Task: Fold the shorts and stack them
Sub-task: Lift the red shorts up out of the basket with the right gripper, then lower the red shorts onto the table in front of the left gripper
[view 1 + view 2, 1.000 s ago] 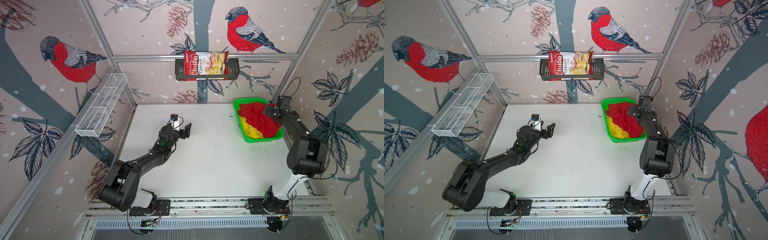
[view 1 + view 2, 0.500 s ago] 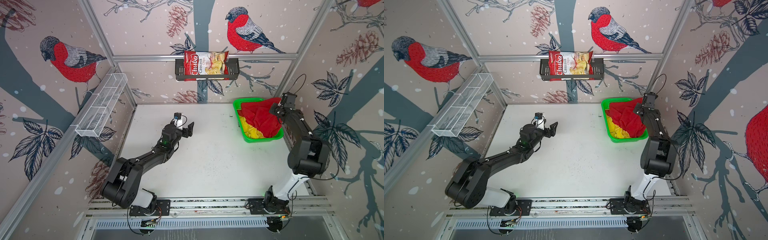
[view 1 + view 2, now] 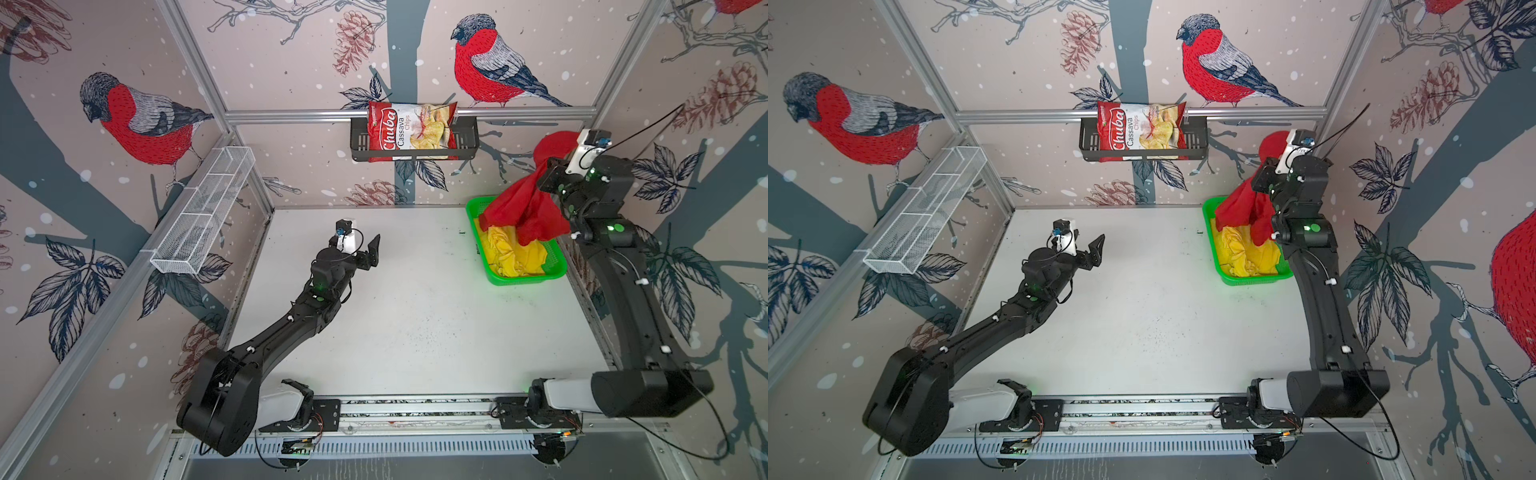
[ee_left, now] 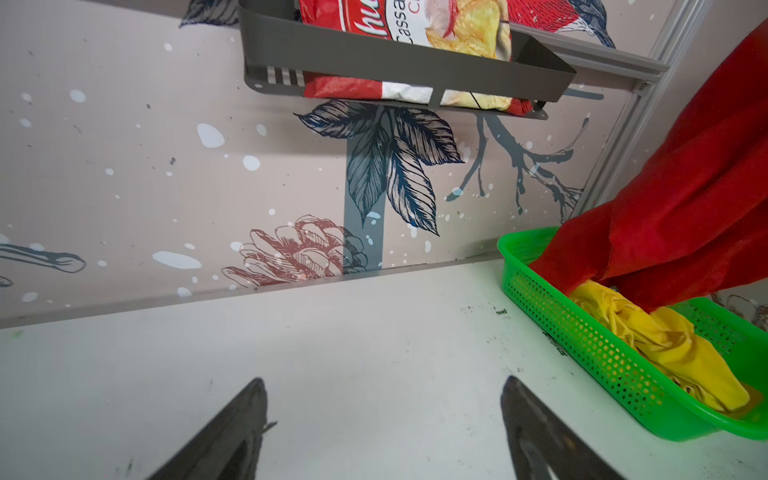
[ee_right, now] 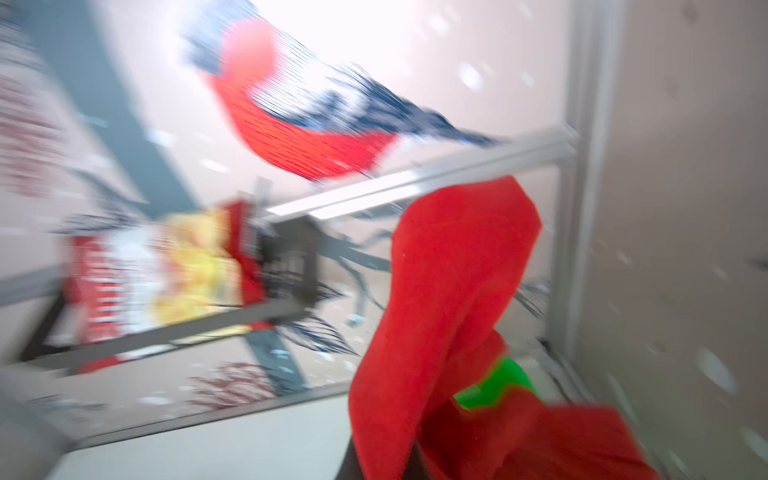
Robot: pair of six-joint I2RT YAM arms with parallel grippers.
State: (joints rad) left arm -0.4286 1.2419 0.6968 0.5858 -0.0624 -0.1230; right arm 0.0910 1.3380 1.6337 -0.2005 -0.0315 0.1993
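Observation:
The red shorts (image 3: 524, 204) (image 3: 1241, 205) hang bunched from my right gripper (image 3: 542, 164) (image 3: 1263, 166), lifted high over the green mesh basket (image 3: 528, 279) (image 3: 1254, 281) at the back right; their lower end still trails into it. In the blurred right wrist view the red cloth (image 5: 449, 291) covers the shut jaws (image 5: 384, 463). The yellow shorts (image 3: 513, 254) (image 3: 1246, 254) (image 4: 665, 345) lie crumpled in the basket. My left gripper (image 3: 365, 253) (image 3: 1090, 254) (image 4: 384, 386) hovers open and empty over the table's middle left, facing the basket (image 4: 582, 332).
A red chips bag (image 3: 411, 131) sits in a black shelf on the back wall. A white wire rack (image 3: 203, 216) hangs on the left wall. The white table (image 3: 415, 316) is bordered by walls on three sides, with the arm bases along the front rail.
My right gripper has shut on the red shorts and risen, pulling them up out of the basket. The left arm has risen slightly.

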